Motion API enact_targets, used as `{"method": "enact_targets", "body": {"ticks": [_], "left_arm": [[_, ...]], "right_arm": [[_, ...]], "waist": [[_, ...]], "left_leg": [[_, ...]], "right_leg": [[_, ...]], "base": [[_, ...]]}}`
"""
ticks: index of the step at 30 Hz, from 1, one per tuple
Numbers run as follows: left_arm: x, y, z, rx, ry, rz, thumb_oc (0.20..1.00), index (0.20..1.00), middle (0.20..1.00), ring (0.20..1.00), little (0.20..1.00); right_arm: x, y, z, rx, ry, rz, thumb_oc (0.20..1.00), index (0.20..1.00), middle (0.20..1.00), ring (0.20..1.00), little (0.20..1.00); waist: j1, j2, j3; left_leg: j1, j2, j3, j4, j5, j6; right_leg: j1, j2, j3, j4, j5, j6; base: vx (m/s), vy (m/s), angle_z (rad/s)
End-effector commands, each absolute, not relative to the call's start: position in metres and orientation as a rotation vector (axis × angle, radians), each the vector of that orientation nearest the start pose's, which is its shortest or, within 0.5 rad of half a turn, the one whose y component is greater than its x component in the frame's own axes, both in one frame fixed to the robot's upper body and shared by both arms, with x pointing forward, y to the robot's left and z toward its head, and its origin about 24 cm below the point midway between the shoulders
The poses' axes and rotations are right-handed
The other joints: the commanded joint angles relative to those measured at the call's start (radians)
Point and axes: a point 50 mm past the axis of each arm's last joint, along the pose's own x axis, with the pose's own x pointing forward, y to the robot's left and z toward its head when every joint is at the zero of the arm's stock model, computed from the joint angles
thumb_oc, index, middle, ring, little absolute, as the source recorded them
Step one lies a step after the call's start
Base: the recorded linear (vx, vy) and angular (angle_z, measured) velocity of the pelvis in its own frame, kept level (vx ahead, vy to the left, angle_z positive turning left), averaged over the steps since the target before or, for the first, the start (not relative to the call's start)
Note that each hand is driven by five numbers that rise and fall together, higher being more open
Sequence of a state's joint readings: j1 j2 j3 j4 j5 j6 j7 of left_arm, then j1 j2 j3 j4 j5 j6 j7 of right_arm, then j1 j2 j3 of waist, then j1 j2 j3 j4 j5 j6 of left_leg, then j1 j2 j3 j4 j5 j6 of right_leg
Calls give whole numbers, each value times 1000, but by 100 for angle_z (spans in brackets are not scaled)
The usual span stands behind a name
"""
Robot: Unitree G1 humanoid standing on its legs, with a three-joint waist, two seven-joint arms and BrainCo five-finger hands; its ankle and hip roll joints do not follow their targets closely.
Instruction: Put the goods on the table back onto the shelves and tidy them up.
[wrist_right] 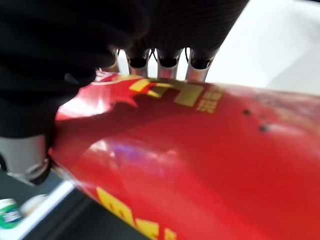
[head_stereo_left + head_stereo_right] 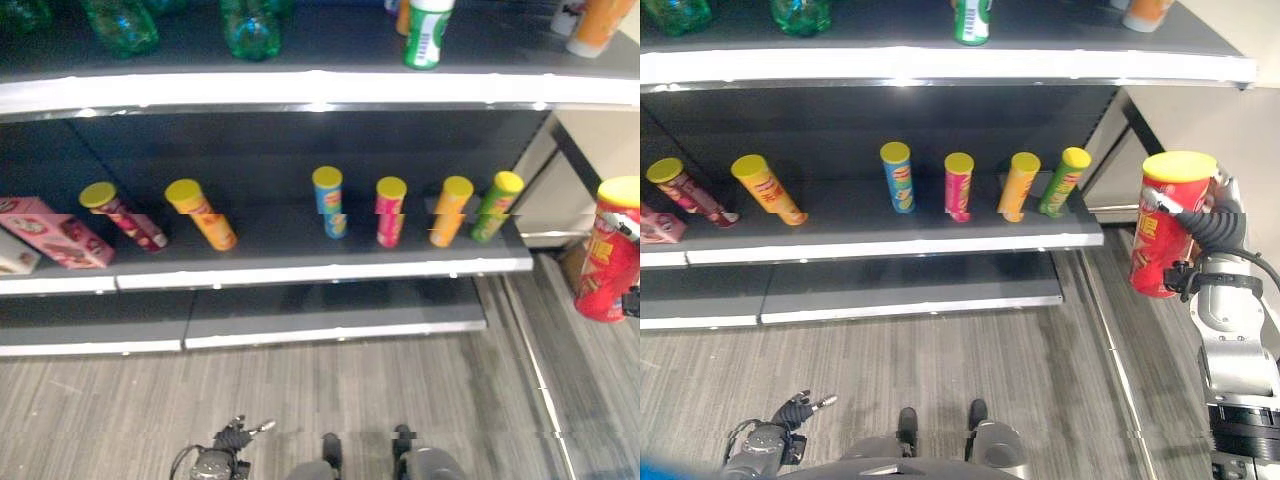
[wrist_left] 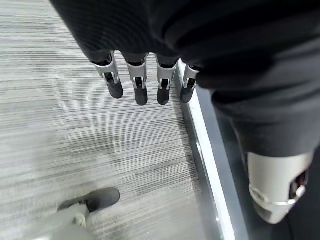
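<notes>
Beside the dark grey middle shelf (image 2: 890,240), right of its row of yellow-lidded canisters, the right hand (image 2: 1202,225) clasps a tall red yellow-lidded cardboard canister (image 2: 1168,222) upright, apparently for shelving, while the left hand (image 2: 792,410) hangs relaxed, fingers straight, near the floor.

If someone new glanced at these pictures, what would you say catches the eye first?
The big red can with a yellow lid stands out at once, held upright in the right hand off the right end of the shelves, fingers curled round it. Next comes the row of slim yellow-lidded cans on the middle shelf, all of them upright. The left hand hangs low over the floor, fingers straight.
</notes>
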State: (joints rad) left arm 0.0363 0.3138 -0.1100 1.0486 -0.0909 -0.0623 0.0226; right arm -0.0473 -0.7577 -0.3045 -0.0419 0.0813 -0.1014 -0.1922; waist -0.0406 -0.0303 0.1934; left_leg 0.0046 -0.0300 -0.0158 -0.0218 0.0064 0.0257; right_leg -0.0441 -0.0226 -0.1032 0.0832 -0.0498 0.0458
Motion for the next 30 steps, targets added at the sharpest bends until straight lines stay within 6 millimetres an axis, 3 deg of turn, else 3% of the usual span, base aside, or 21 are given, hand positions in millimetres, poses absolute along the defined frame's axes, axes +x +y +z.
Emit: {"method": "enact_targets", "body": {"ticks": [1, 3, 5, 6, 8, 10, 14, 16, 18, 21, 23, 26, 27, 29, 30], "left_arm": [[123, 264, -135, 338, 1000, 89, 1000, 1000, 1000, 1000, 1000], [122, 263, -136, 316, 998, 111, 1000, 1000, 1000, 1000, 1000], [129, 259, -134, 276, 964, 133, 1000, 1000, 1000, 1000, 1000], [129, 259, -134, 276, 964, 133, 1000, 1000, 1000, 1000, 1000], [125, 257, -136, 254, 977, 143, 1000, 1000, 1000, 1000, 1000], [121, 259, -138, 254, 994, 160, 1000, 1000, 1000, 1000, 1000], [123, 269, -135, 260, 987, 211, 1000, 1000, 1000, 1000, 1000], [124, 272, -133, 268, 981, 220, 1000, 1000, 1000, 1000, 1000], [122, 274, -132, 283, 977, 215, 1000, 1000, 1000, 1000, 1000], [116, 274, -135, 307, 1004, 202, 1000, 1000, 1000, 1000, 1000], [117, 274, -135, 325, 1007, 188, 1000, 1000, 1000, 1000, 1000], [123, 283, -131, 373, 1004, 199, 1000, 1000, 1000, 1000, 1000], [123, 283, -131, 373, 1004, 201, 1000, 1000, 1000, 1000, 1000], [121, 286, -130, 381, 1009, 213, 1000, 1000, 1000, 1000, 1000], [121, 286, -130, 381, 1009, 213, 1000, 1000, 1000, 1000, 1000]], "right_arm": [[239, -321, 228, -715, -575, -426, 200, 200, 200, 200, 200], [242, -315, 227, -726, -574, -386, 200, 200, 200, 200, 200], [242, -307, 230, -728, -593, -341, 200, 200, 200, 200, 200], [242, -307, 230, -728, -594, -341, 200, 200, 200, 200, 200], [242, -306, 225, -773, -557, -316, 200, 200, 200, 200, 200], [241, -302, 223, -771, -554, -297, 200, 200, 200, 200, 200], [241, -296, 218, -782, -542, -253, 200, 200, 200, 200, 200], [239, -297, 218, -803, -536, -254, 200, 200, 200, 200, 200], [237, -297, 217, -812, -529, -248, 200, 200, 200, 200, 200], [234, -299, 208, -803, -497, -263, 200, 200, 200, 200, 200], [237, -296, 205, -784, -493, -257, 200, 200, 200, 200, 200], [247, -280, 200, -714, -519, -228, 200, 200, 200, 200, 200], [247, -280, 200, -714, -520, -228, 200, 200, 200, 200, 200], [252, -270, 197, -699, -527, -193, 200, 200, 200, 200, 200], [252, -270, 197, -699, -527, -193, 200, 200, 200, 200, 200]], "waist": [[18, -49, -39], [22, -58, -45], [31, -73, -2], [29, -72, -2], [26, -57, -4], [26, -57, -14], [17, -59, -20], [12, -46, -29], [12, -32, -32], [7, -7, -46], [7, -9, -49], [9, -33, -52], [12, -35, -53], [18, -41, -51], [18, -41, -51]], "left_leg": [[-9, 3, -31, -36, -41, -66], [-12, -2, -35, -4, -63, -66], [-115, -6, -12, 239, -122, -95], [-122, -6, -14, 251, -127, -95], [-132, 64, 16, 216, -98, -104], [-128, 118, -2, 157, -53, -113], [-154, 270, -43, 25, 68, -149], [-163, 315, -44, -48, 106, -180], [-181, 330, -48, -50, 124, -195], [-170, 307, -32, -7, 102, -211], [-158, 276, -21, 15, 70, -203], [-142, 214, 26, 29, 16, -155], [-143, 212, 30, 30, 14, -153], [-137, 166, 62, 42, -18, -112], [-137, 166, 63, 42, -18, -112]], "right_leg": [[14, 43, 49, -38, -53, 34], [27, 47, 74, -82, -26, 40], [76, 28, 60, -142, -6, 40], [77, 29, 58, -145, -5, 40], [102, 15, 30, -149, -19, 39], [93, -1, 24, -133, -34, 42], [81, -41, 30, -119, -82, 59], [99, -61, 41, -123, -100, 74], [121, -75, 51, -123, -115, 82], [167, -129, 44, -125, -107, 112], [151, -171, 57, -105, -89, 132], [73, -235, 87, -57, -14, 164], [69, -238, 92, -55, -14, 166], [25, -283, 88, -11, 48, 176], [24, -283, 89, -11, 48, 176]], "base": [[29, -25, 10], [63, -66, 12], [12, -79, 18], [-5, 41, 43], [84, 115, 44], [95, 139, 22], [109, 205, 8], [188, 300, -7], [215, 357, -8], [246, 432, -6], [187, 470, -11], [77, 388, -4], [25, 313, -1], [30, 317, -42], [18, 201, -43]]}}
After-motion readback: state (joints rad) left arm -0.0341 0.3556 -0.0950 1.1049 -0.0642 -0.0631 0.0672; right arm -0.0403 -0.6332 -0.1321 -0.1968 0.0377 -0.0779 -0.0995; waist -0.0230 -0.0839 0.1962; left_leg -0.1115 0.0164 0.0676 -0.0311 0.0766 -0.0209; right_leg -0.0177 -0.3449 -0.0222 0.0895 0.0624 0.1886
